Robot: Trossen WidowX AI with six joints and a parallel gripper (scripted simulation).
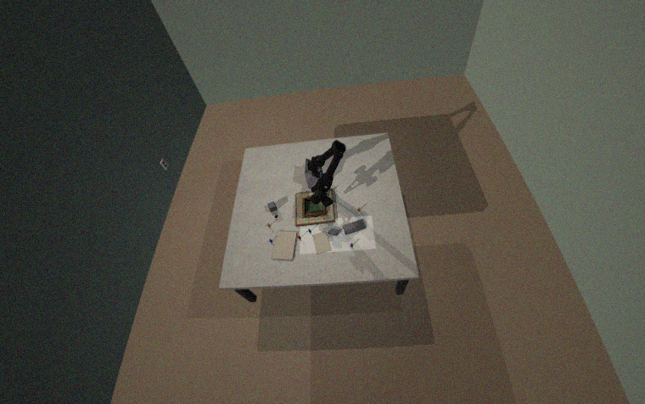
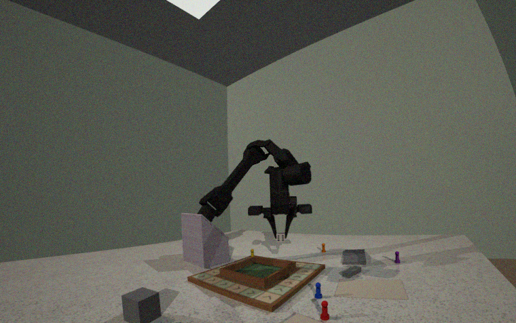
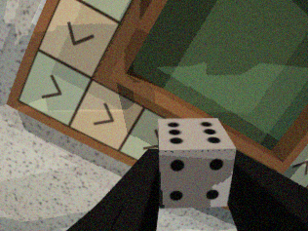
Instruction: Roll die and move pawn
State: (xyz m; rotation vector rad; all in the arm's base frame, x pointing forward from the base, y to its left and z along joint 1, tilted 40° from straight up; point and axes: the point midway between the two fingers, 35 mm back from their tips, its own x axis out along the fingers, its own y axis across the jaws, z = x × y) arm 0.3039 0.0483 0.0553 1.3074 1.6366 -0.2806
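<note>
Table (image 2: 438, 273), pale and speckled, spreads beneath the tool on every side and carries everything else. Arm (image 2: 243, 167), black and jointed, rises from a pale wedge-shaped base (image 2: 201, 239) off to one side of the tool, bends at a high elbow and hangs its wrist straight down. Board (image 2: 228, 283), wood-framed with a ring of green and tan arrow squares, lies below the tool and, in the exterior view, in front of it. Tray (image 2: 283, 268), a raised wooden wall around green felt, sits in the middle of the board; from the wrist camera its felt (image 3: 259, 39) lies ahead of the fingertips, with the arrow squares (image 3: 74, 35) off to one side. Gripper (image 2: 280, 233) points downward with its two dark fingers clamped on opposite sides of the die (image 3: 194, 165), which is carried in the air above the board's edge beside the tray wall. Die shows six pips on the face turned away from the wrist and four on the face toward the camera. Small pawns stand on the table around the board, all below the tool: red (image 2: 324, 309), blue (image 2: 318, 290), purple (image 2: 397, 257), orange (image 2: 323, 248) and yellow (image 2: 252, 252).
</note>
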